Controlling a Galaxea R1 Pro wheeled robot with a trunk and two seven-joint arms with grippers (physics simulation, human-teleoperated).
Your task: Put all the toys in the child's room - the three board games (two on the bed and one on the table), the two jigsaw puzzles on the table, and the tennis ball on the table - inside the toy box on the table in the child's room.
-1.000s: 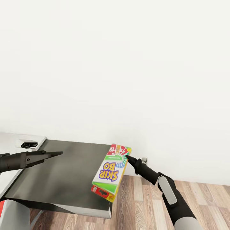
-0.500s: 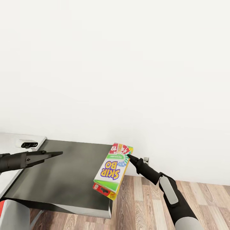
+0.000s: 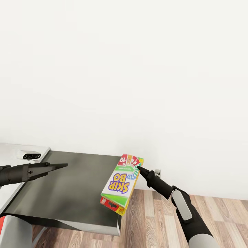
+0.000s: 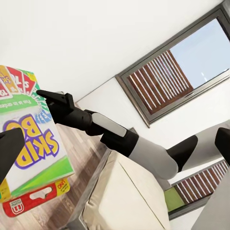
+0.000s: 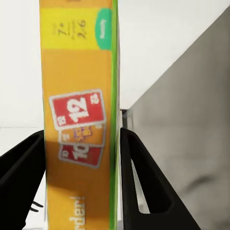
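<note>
Gripping the Skip-Bo board game (image 3: 121,184) by one narrow end, the right gripper (image 3: 138,168) holds it tilted in the air beside the table's (image 3: 65,193) dark side panel, above the wood-plank floor (image 3: 151,224). The left gripper (image 3: 62,165) points over that panel, holding nothing, its fingers spread open.

Bare dark table end (image 3: 65,193) lies open; white wall (image 3: 137,86) blocks beyond.

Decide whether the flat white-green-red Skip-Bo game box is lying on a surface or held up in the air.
Held up. The flat white-green-red Skip-Bo game box hangs tilted beside the dark table panel, its top edge clamped between the right gripper's fingers.
</note>
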